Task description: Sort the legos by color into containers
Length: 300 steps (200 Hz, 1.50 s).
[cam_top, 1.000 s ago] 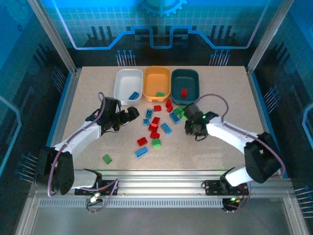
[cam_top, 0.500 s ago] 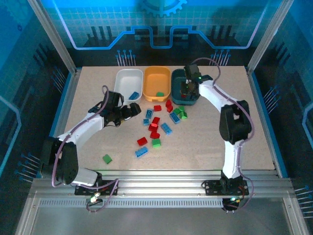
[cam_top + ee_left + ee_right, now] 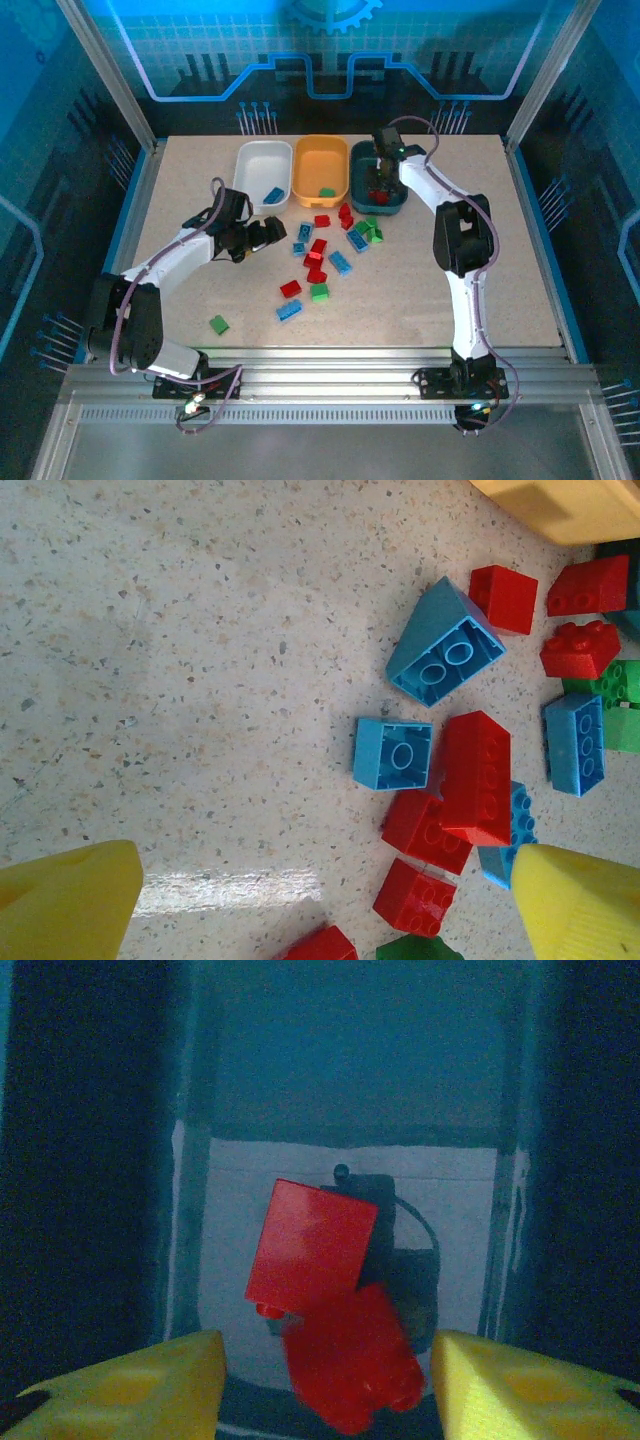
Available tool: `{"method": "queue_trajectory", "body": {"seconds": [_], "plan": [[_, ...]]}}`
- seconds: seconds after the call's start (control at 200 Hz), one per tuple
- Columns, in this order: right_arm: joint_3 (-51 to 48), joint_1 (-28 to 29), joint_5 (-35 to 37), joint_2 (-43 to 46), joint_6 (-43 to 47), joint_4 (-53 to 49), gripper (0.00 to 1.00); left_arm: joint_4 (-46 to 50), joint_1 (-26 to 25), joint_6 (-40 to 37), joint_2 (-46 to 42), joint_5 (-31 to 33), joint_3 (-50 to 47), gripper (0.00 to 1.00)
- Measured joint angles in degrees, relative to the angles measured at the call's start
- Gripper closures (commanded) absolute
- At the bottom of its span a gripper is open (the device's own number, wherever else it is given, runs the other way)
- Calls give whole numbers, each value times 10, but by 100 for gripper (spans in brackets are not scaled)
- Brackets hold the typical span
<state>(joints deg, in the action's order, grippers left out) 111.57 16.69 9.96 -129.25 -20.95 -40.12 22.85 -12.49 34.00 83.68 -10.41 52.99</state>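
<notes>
The left gripper point(image 3: 266, 232) has edged toward the loose legos point(image 3: 318, 262), its jaws wide apart and holding nothing. The right gripper point(image 3: 325, 1392) has swung over the dark teal tray point(image 3: 358, 170) and let go. Two red bricks point(image 3: 312, 1245) sit in the tray below it, and the blurred one is probably the brick just dropped, so another red is sorted.

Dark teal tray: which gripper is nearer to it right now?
Right. The right gripper is over the dark teal tray, above two red bricks; the left gripper is out over the table beside the loose bricks.
</notes>
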Motion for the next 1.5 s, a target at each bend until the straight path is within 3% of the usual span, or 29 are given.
{"method": "queue_trajectory", "body": {"seconds": [0.15, 0.435, 0.705, 0.835, 0.951, 1.091, 1.216, 1.501], "plan": [[-42, 0, 0, 63, 0, 6, 40, 9, -10, -1, -1, 1, 0, 6], [-249, 42, 2, 266, -4, 40, 48, 37, -83, -5, -8, 11, 0, 10], [-381, 106, -5, 284, -20, 53, 47, 35, -94, 5, -40, 9, -8, 11], [-396, 178, 2, 294, -42, 52, 41, 40, -100, 6, -71, 19, -17, 7], [-406, 267, 11, 323, -78, 49, 31, 52, -80, 9, -109, 31, -28, 4], [-407, 333, -7, 328, -111, 43, 25, 55, -13, 33, -148, 30, -59, 3], [-393, 358, -13, 289, -128, 24, 23, 70, 34, 46, -179, 31, -92, 1], [-384, 368, -26, 230, -141, 11, 29, 81, 40, 51, -220, 30, -103, 1]]}}
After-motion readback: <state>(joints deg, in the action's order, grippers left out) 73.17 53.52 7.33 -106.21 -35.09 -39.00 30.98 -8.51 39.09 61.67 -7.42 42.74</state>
